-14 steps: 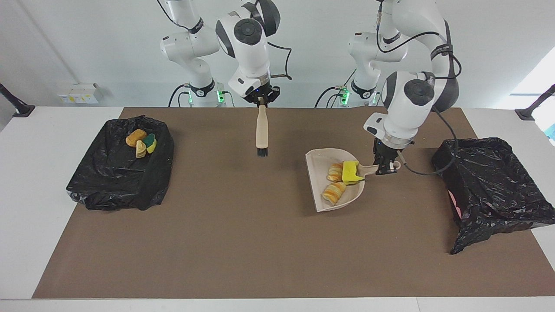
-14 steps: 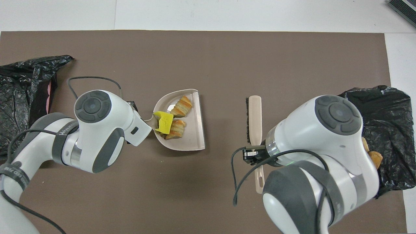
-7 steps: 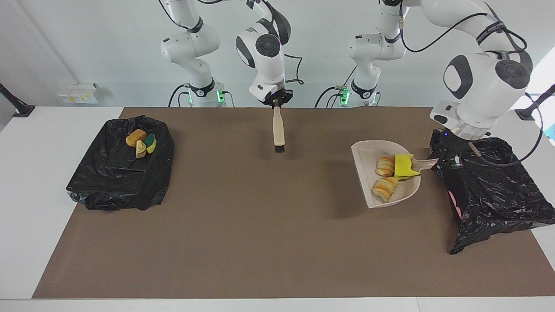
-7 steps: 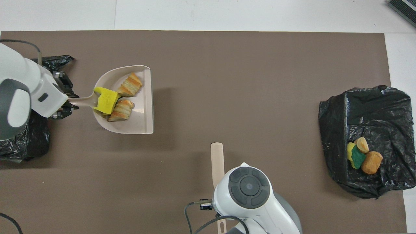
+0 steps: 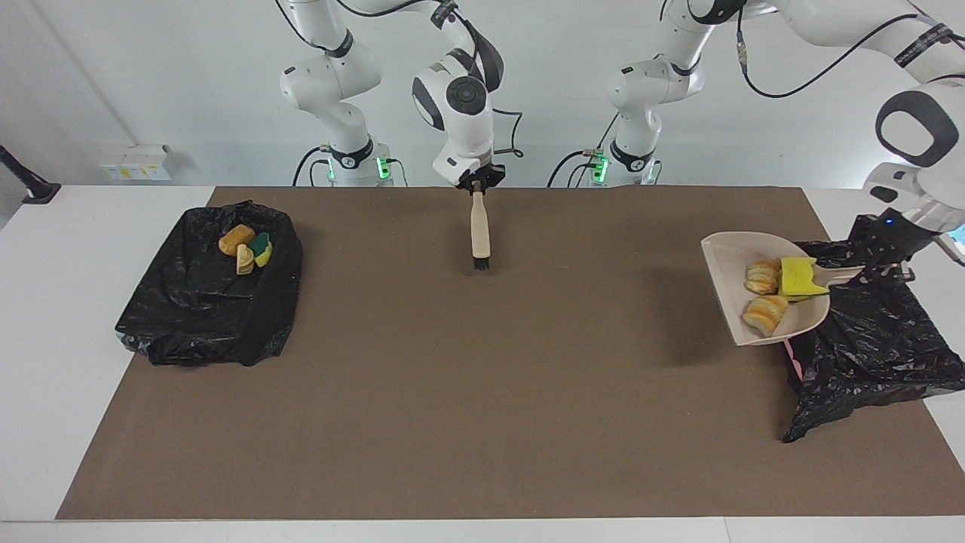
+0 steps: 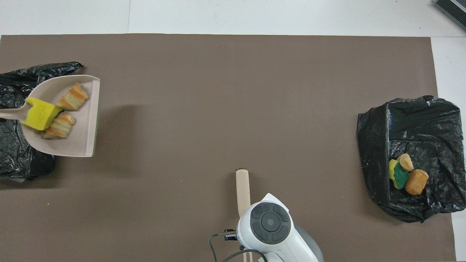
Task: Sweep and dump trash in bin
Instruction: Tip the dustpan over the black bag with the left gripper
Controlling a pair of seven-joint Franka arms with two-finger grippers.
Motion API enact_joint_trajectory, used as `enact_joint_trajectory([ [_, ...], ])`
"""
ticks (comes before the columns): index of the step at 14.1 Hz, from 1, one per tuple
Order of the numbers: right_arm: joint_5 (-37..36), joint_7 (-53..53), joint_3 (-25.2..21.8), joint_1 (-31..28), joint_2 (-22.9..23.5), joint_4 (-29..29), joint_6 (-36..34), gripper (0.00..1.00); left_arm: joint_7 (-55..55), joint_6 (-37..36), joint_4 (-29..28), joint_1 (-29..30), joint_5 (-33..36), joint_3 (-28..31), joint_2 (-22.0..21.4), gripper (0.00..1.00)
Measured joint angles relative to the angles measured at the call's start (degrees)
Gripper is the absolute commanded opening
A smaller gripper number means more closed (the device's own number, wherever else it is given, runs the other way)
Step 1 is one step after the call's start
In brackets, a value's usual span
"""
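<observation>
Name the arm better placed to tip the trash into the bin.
Left. The left gripper holds the dustpan, loaded with trash, partly over the black bin. The right gripper holds the brush mid-table.

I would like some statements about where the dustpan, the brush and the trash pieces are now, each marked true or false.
1. The left hand holds the dustpan raised at the bin at the left arm's end of the table. True.
2. The dustpan is empty. False: it carries a yellow sponge and two striped lumps.
3. The right hand holds the brush by its handle, bristles down. True.
4. The bin at the right arm's end is empty. False: a few scraps lie on it.
</observation>
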Motion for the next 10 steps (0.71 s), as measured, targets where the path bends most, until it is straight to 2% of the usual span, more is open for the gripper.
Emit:
enact_joint_trajectory([
  [4,0.0,0.49,0.03,1.6,2.7,-0.42,3.15,0.0,5.92,0.19,5.5,7.21,0.72,0.03,2.29,0.0],
  [7,0.0,0.49,-0.04,1.59,3.03,-0.72,3.16,0.0,6.32,4.71,7.45,7.69,7.7,-0.42,3.7,0.0],
  [8,0.0,0.49,-0.04,1.59,3.03,-0.74,3.17,0.17,6.16,6.72,7.46,7.53,10.42,-0.77,3.98,0.0],
  [10,0.0,0.53,-0.07,1.58,3.03,-0.75,3.18,1.0,4.85,10.25,7.12,6.98,16.77,-1.18,4.47,0.0],
])
